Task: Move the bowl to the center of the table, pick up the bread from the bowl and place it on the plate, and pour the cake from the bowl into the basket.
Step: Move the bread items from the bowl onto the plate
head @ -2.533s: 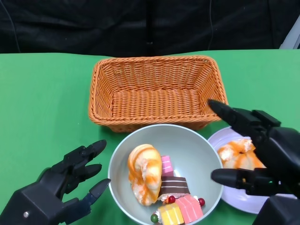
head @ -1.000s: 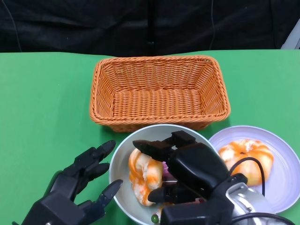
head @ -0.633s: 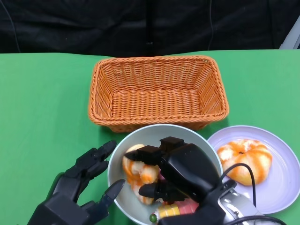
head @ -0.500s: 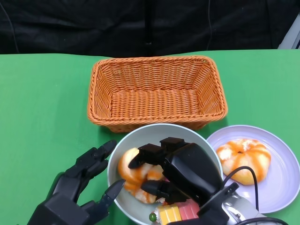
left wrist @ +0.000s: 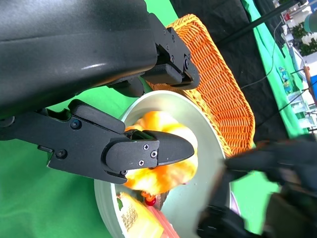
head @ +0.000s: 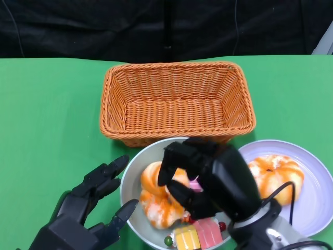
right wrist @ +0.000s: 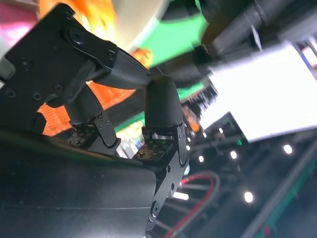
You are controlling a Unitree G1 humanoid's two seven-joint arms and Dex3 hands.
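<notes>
Right hand (head: 200,174): moved from over plate (head: 312,208) into bowl (head: 132,179); fingers now curled over bread (head: 156,195). Bread rotated and shifted within bowl, rounder face up. Second bread (head: 276,174) on plate now uncovered. Left hand (head: 86,208) crept slightly nearer bowl rim.

Both hands, the right hand (head: 210,179) and left hand (head: 83,208), are showing glossy black shells and small screws, a black cable looping over the right's silver wrist at lower right.
</notes>
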